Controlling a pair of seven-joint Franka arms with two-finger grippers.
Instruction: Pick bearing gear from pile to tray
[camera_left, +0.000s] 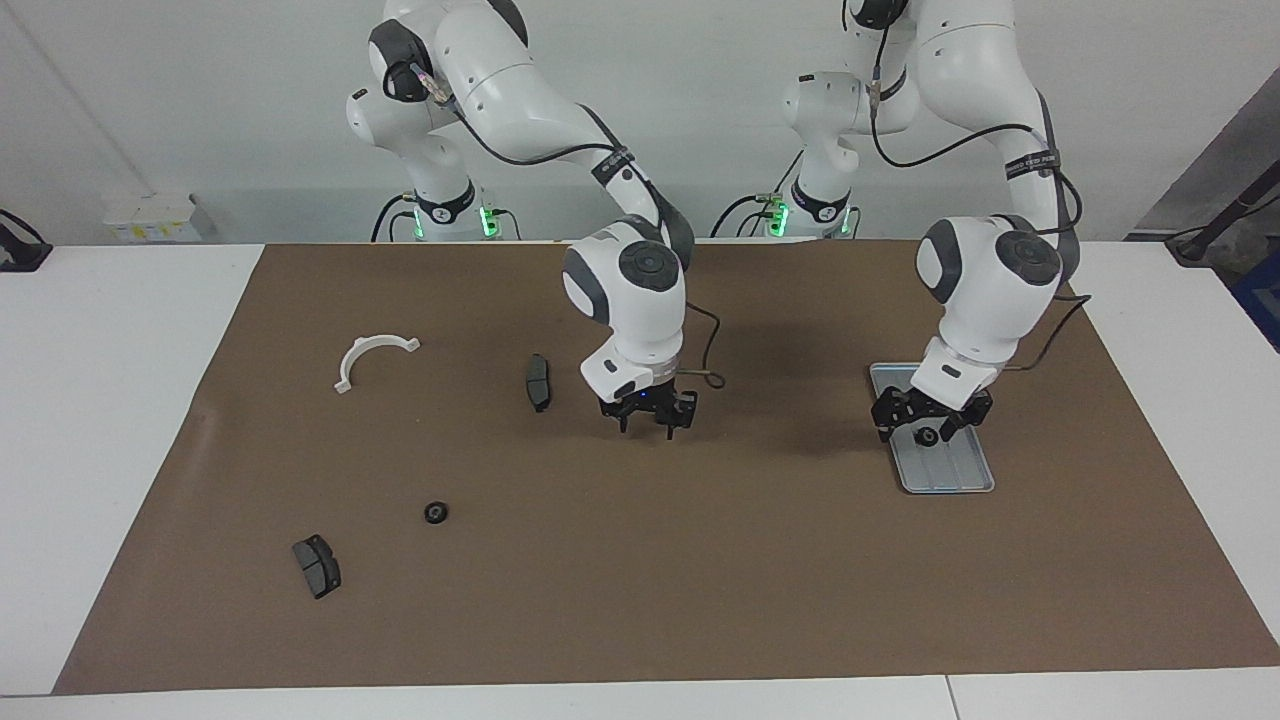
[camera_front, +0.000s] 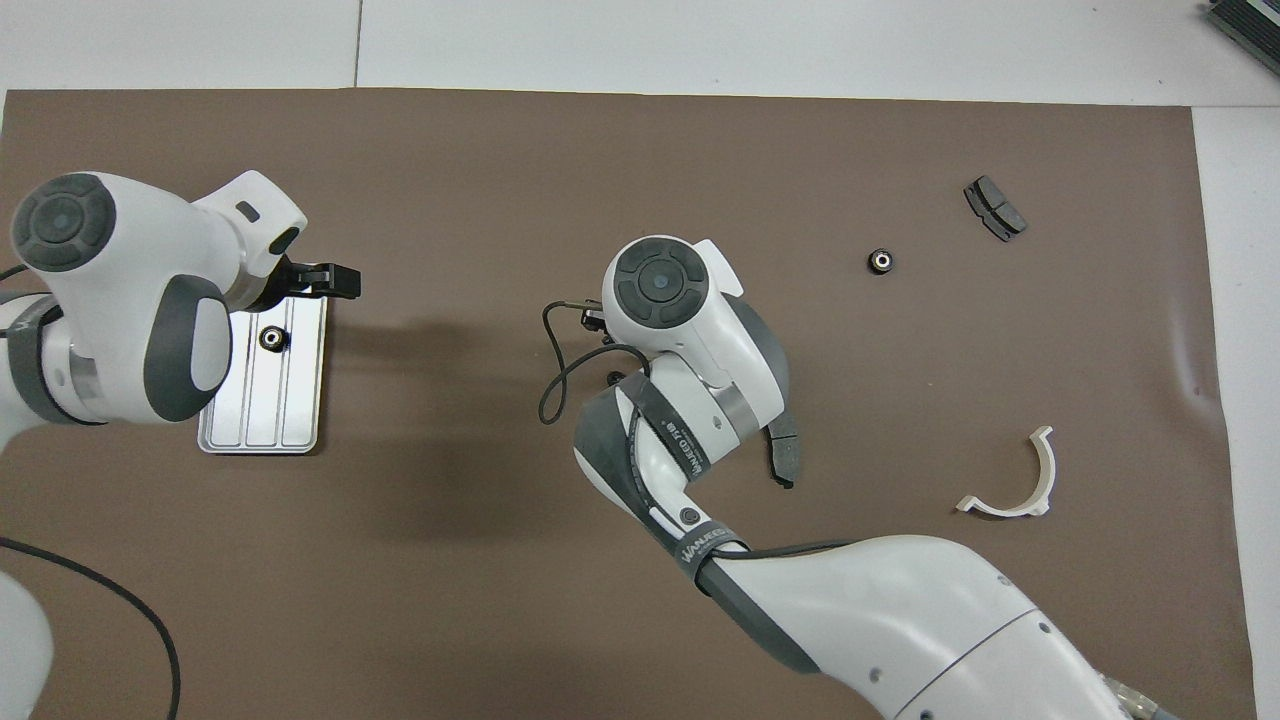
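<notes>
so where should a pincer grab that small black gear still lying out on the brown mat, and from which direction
Take the gear across its round outer rim, coming straight down from above. It lies flat on the mat with its bore facing up and stands apart from the brake pad, so fingers should fit on either side.

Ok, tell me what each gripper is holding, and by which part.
Nothing. The left gripper hangs open over the tray, with the bearing gear lying loose in it; the right gripper is open and empty.

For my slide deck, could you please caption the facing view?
Left gripper hovers over the ridged silver tray holding one small black round gear; the right gripper moves mid-table.
</notes>
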